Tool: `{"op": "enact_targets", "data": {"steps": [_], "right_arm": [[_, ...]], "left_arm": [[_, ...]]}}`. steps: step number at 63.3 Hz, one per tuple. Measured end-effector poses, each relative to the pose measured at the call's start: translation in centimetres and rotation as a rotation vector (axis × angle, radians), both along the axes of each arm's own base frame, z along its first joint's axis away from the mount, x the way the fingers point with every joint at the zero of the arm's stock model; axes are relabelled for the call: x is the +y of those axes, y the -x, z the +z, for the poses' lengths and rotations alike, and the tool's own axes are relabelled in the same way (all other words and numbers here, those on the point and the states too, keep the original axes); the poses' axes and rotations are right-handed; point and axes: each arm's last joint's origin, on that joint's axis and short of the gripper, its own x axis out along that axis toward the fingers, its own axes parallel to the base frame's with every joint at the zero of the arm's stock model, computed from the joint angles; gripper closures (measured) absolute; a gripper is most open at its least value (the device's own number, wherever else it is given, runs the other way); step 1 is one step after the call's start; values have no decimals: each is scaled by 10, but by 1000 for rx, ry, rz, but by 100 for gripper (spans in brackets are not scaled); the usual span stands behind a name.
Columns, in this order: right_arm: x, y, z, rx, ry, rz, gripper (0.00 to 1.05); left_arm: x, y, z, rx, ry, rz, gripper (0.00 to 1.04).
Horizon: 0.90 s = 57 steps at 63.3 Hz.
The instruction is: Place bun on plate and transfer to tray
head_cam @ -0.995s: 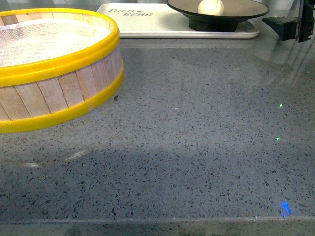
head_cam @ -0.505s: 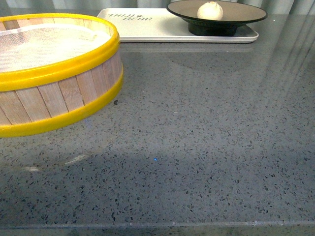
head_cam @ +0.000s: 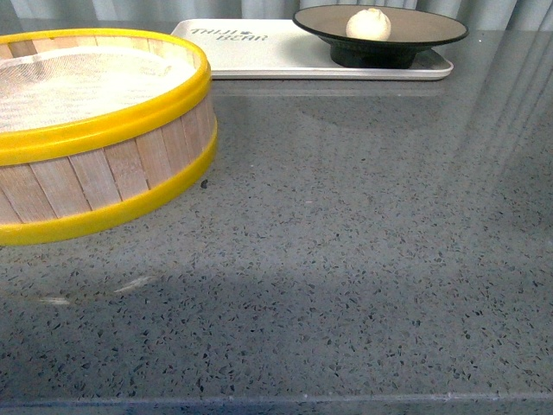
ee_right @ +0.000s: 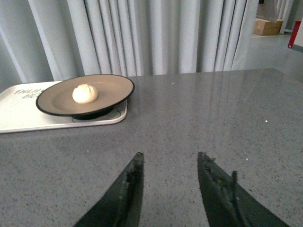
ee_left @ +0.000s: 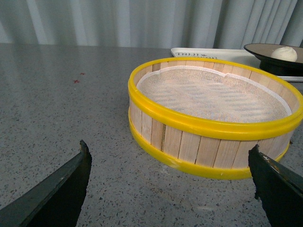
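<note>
The white bun rests on the tan plate with the black rim. That plate stands on the right end of the off-white tray at the back of the table. In the right wrist view the bun, plate and tray lie well ahead of my right gripper, which is open and empty over bare table. My left gripper is open wide and empty, close to the steamer basket. Neither gripper appears in the front view.
A wooden steamer basket with yellow rims and a white cloth liner stands at the front left, also large in the left wrist view as the basket. Grey curtains hang behind the speckled grey table.
A second ago my right gripper's dark tip showed at the front view's right edge beside the plate; it has left that view. The plate with the bun stays on the tray.
</note>
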Motion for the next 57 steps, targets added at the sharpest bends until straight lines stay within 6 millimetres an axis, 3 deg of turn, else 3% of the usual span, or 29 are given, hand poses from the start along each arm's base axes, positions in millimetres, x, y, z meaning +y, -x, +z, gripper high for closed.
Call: {"op": "enact_targets", "data": {"steps": [11,28,57], "right_arm": [[8,15,-24,15,31,-2,103],[22,31,-43,5,43,2,103],[23,53,-63,5,44,3,103]], "left_arm": [[0,0,0,0,0,0,7],[0,0,0,0,0,0,7],[0,0,0,0,0,0,7]]}}
